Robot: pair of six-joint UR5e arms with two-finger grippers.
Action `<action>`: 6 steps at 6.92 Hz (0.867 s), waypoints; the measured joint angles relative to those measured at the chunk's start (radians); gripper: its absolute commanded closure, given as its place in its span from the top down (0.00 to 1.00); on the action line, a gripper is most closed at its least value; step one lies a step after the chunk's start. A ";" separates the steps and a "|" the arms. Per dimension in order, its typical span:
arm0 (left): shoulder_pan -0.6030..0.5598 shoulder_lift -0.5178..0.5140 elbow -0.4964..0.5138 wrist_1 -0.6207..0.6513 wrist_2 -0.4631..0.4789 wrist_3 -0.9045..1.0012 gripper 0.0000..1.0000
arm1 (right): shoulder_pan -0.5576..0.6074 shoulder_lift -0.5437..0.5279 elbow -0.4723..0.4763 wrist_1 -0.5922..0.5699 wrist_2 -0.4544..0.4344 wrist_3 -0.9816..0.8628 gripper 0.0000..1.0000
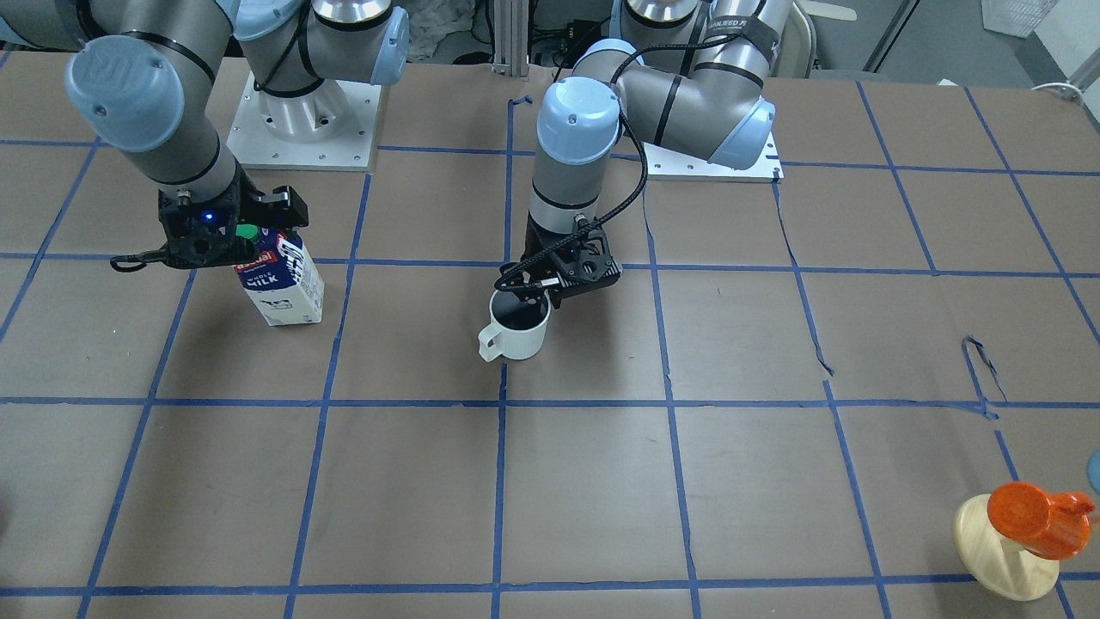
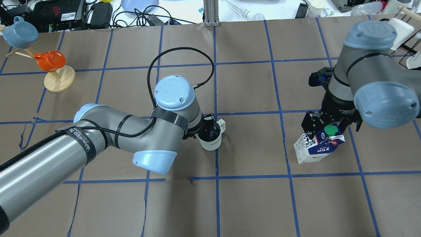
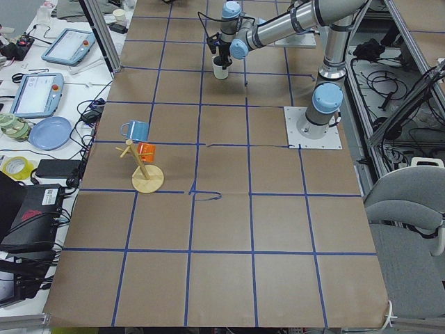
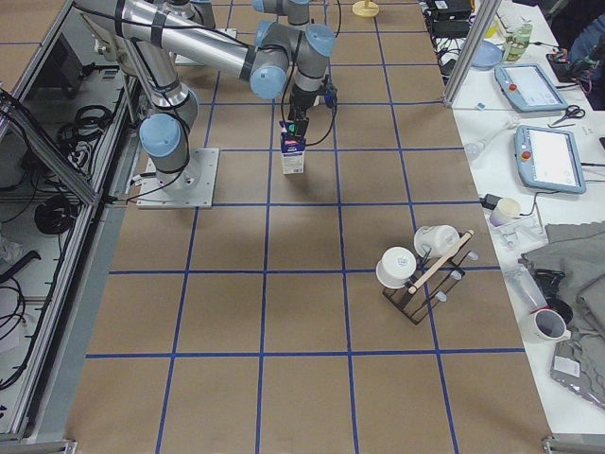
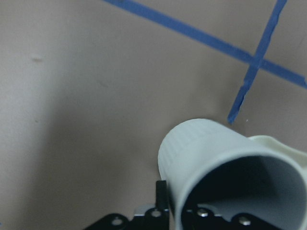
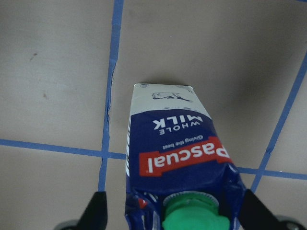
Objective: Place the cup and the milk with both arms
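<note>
The table (image 1: 773, 481) carries both task things, well apart, each under its own arm. The right arm (image 2: 361, 82) stands over the milk (image 1: 284, 288) on the robot's right side, and the left arm (image 2: 108, 131) reaches to the cup (image 1: 516, 335) near the middle. My reading is that top-down holds let each thing be set down upright.

The milk rests on the table, leaning slightly, green cap up. The cup is upright, its handle pointing toward the milk.

The right claw (image 6: 175, 196) is spread wide around the carton's gable, and its fingers (image 6: 96, 211) are clear of both sides, so it holds nothing. The left claw (image 2: 205, 123) straddles the cup's wall, one finger inside and one outside. It seems to be letting go of it, though the wrist view cuts off the contact.
</note>
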 measured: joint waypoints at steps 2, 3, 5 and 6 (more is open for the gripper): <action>0.101 0.080 0.097 -0.178 0.019 0.182 0.96 | -0.001 0.000 0.009 -0.008 -0.007 -0.005 0.25; 0.180 0.130 0.155 -0.322 0.034 0.307 1.00 | -0.002 0.000 0.008 -0.011 -0.010 -0.008 0.23; 0.332 0.222 0.255 -0.495 0.071 0.561 1.00 | -0.002 0.000 -0.012 -0.011 -0.010 -0.009 0.23; 0.369 0.241 0.292 -0.516 0.054 0.626 1.00 | -0.002 0.005 -0.039 -0.009 0.002 -0.002 0.24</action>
